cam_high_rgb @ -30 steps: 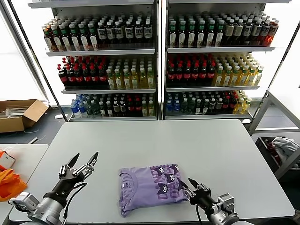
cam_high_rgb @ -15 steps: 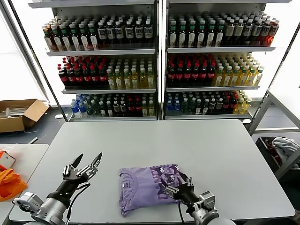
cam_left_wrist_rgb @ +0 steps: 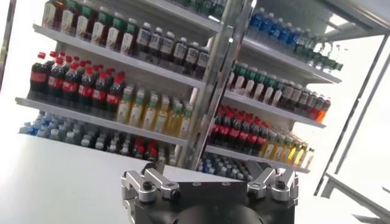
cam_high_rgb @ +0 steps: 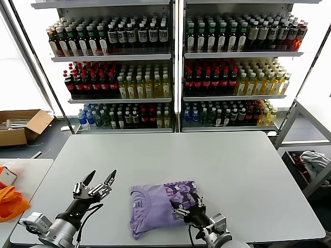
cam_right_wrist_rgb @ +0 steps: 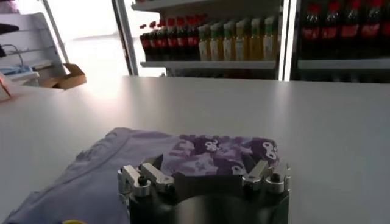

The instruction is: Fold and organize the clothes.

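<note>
folded lavender t-shirt [cam_high_rgb: 163,207] near table's [cam_high_rgb: 232,165] front edge, bare tabletop beyond. right gripper [cam_high_rgb: 187,209] released, fingers spread over shirt's right part. left gripper [cam_high_rgb: 95,184] spread wide, beside shirt's left edge.

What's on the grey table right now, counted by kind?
Lavender T-shirt, folded: 1
End effectors over the table: 2, left end effector open beside the shirt, right end effector open above its printed side
Total: 3
</note>
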